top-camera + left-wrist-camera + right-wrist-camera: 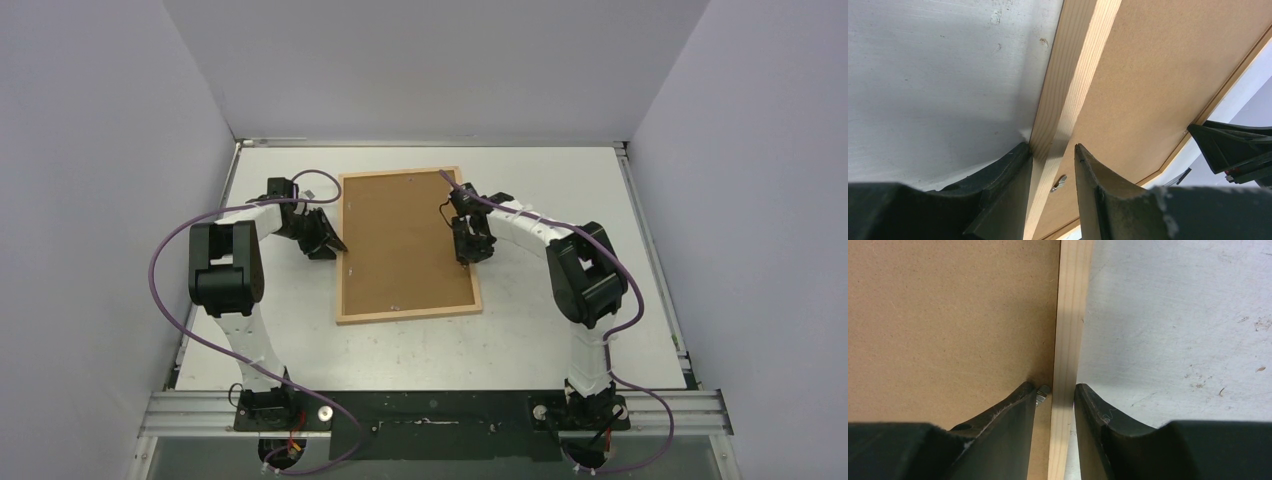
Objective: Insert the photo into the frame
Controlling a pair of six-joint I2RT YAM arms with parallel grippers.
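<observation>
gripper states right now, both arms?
Left gripper: part open astride the frame, left rail.
Right gripper: straddles the right rail; grip cannot be told.

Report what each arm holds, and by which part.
Left fingers straddle the frame at its left rail, not yet gripped. Right fingers straddle the right rail, gap showing: not yet gripped.

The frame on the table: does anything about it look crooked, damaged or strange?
The frame lies slightly askew to the table edges, its far end turned a little left. It is back side up, brown backing board in place, and no photo is visible. No damage shows.
</observation>
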